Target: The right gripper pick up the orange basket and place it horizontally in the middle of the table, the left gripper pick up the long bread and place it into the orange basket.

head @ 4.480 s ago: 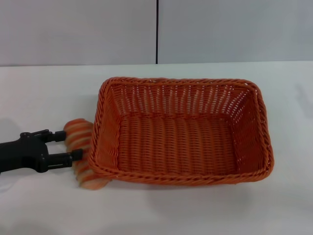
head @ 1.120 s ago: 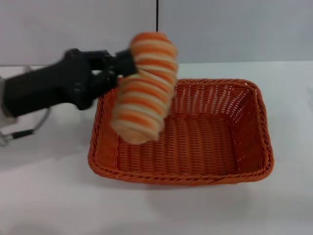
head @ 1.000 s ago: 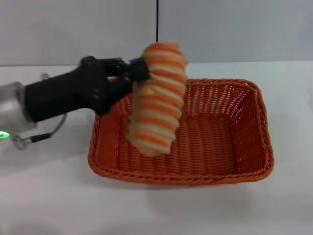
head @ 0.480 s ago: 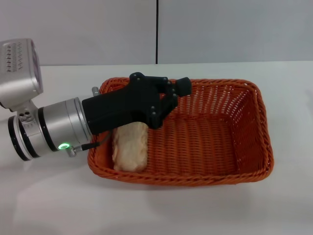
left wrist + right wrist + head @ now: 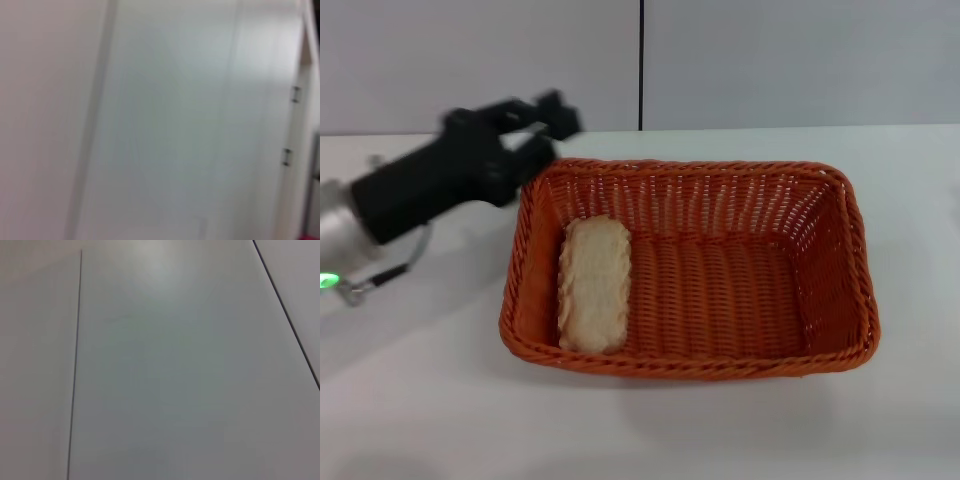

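We see the left gripper (image 5: 548,118) empty, blurred, its fingers slightly parted, above the table (image 5: 420,400) beside the orange basket (image 5: 840,300). The long bread (image 5: 592,283) lies inside, pale underside up. Both wrist views show only walls.

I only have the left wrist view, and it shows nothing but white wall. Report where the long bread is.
Observer: In the head view, the long bread lies inside the orange basket, along its left end, pale flat side up.
Operator: Now give me the left gripper's position.
Observer: The left gripper is outside the basket, off its far left corner, above the table, not touching the bread.
Operator: Report the right gripper.
Observer: It appears in no view.
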Controlling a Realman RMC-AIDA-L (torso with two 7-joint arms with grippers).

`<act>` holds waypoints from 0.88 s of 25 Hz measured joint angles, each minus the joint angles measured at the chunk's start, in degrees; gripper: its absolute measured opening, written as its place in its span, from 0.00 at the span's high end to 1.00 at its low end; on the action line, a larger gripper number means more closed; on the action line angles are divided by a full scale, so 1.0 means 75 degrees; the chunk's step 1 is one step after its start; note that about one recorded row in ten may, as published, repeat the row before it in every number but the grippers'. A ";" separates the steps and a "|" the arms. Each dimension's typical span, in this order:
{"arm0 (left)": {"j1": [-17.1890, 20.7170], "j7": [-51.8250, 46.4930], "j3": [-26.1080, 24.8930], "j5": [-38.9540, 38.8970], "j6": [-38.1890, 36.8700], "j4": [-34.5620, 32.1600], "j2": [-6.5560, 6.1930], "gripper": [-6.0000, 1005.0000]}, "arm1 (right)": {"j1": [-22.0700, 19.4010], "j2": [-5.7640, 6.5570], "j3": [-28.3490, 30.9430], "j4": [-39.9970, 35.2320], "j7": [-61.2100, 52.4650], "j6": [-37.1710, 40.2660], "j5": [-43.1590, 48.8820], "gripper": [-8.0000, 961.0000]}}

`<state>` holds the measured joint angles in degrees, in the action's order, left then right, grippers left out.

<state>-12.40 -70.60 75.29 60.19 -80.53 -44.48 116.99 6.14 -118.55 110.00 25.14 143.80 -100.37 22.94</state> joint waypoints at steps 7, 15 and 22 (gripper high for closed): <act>0.0425 -0.0063 -0.1850 0.0417 -0.0176 0.0371 -0.0114 0.67 | -0.0075 0.0087 0.0090 -0.0046 -0.0086 -0.0003 0.0000 0.42; 0.1129 0.1066 -0.3467 0.0675 -0.0437 0.1060 -0.0082 0.33 | -0.0080 0.0301 0.0137 -0.0580 -0.0070 0.0101 -0.0018 0.42; 0.1665 0.1896 -0.5048 0.0656 -0.1343 0.1747 0.0105 0.27 | -0.0045 0.0331 0.0386 -0.0546 -0.0085 0.0106 -0.0020 0.42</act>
<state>0.09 -56.38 37.43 65.12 -90.60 -31.38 117.78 5.80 -116.07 112.90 21.05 143.16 -99.58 22.80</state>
